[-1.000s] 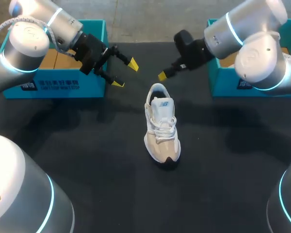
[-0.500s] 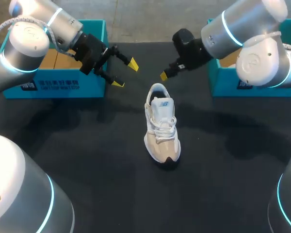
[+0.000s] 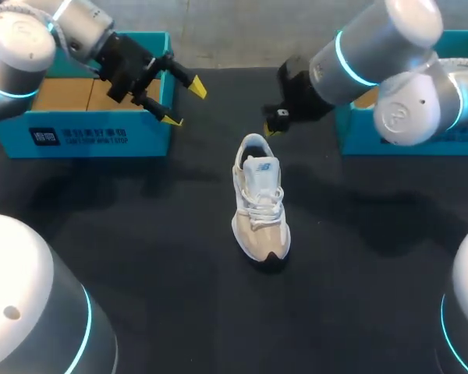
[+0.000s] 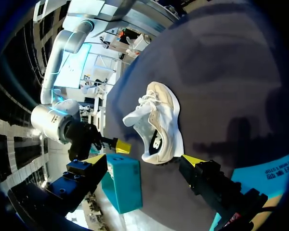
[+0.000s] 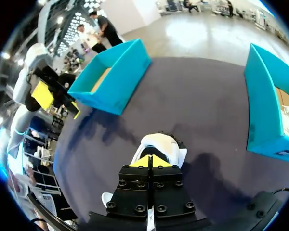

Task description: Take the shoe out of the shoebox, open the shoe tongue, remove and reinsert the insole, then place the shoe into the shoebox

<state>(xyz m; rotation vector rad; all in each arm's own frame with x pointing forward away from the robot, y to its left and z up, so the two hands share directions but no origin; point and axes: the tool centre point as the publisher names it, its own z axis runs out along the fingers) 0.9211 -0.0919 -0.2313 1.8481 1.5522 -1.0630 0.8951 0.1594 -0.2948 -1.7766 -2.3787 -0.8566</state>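
shoe out on the table between two shoeboxes

head view: the shoe (image 3: 259,204) is seen upright on its sole in the middle of the dark table (image 3: 140,234), heel toward the far edge, toe toward the robot, laces tied. it is touched by neither arm. the left pincer (image 3: 185,104) is held wide apart, with nothing in it, over the near corner of the left shoebox (image 3: 86,136). the right pincer (image 3: 273,126) is held just behind the heel; only a little yellow shows there. the right shoebox (image 3: 359,132) stands well apart at the other side. both shoeboxes are teal with brown insides. a dark label (image 3: 78,139) with print is carried on the front wall of the left one.

left wrist view: the shoe (image 4: 159,120) is seen ahead of the released left pincer (image 4: 143,160), on its sole on the dark cloth. the right pincer (image 4: 116,146) shows beside the heel, with the right shoebox (image 4: 125,187) next to it. a corner of the left shoebox (image 4: 260,173) lies beside the wrist's own finger.

right wrist view: the right pincer (image 5: 149,161) is clenched, its yellow tips pressed together with nothing between them. the shoe (image 5: 159,144) lies just under and ahead of it, partly hidden by the fingers. the left shoebox (image 5: 115,77) and the right shoebox (image 5: 265,110) are seen farther ahead on either side. the left pincer (image 5: 59,102) hangs spread beside the left shoebox.
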